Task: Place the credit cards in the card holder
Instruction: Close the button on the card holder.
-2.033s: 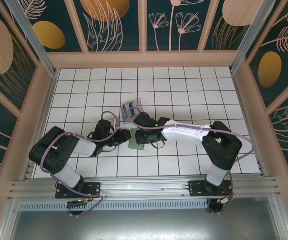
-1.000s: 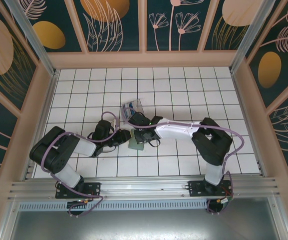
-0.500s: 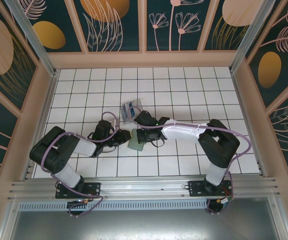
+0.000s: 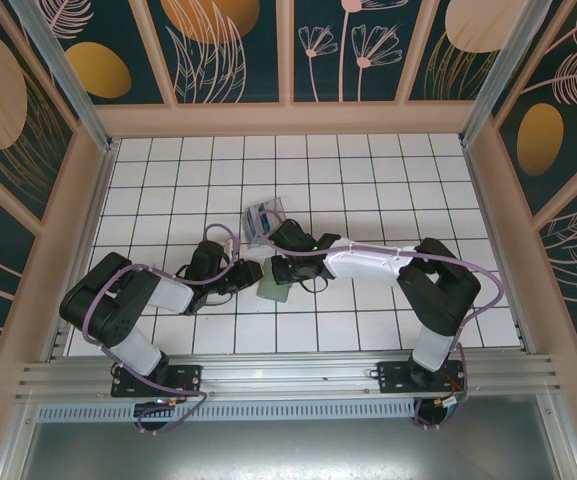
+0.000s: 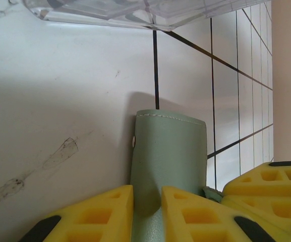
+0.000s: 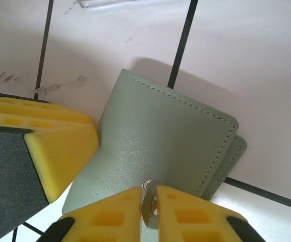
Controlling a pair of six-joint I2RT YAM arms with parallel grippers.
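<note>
Your left arm (image 4: pixel 118 300) folds low near the tabletop's (image 4: pixel 368 180) left edge, forearm reaching right; left gripper (image 5: pixel 147 194) pinches the card holder (image 4: pixel 274 290) by one flap. Holder sits mid-tabletop, partly folded, its free stitched edge pointing toward the clear box (image 4: pixel 263 216). Right arm (image 4: pixel 368 262) stretches in from the right, right gripper (image 6: pixel 148 195) clamped on the holder's snap edge.

worktop (image 4: pixel 368 330): white tiles with dark grid lines under me, grey scuffs (image 5: pixel 59 154) close up | walls (image 4: pixel 228 50): dark teal panels with orange discs and pale leaf drawings in tan wooden frames | near edge: aluminium rail (image 4: pixel 288 372) | light: even, soft shadows
</note>
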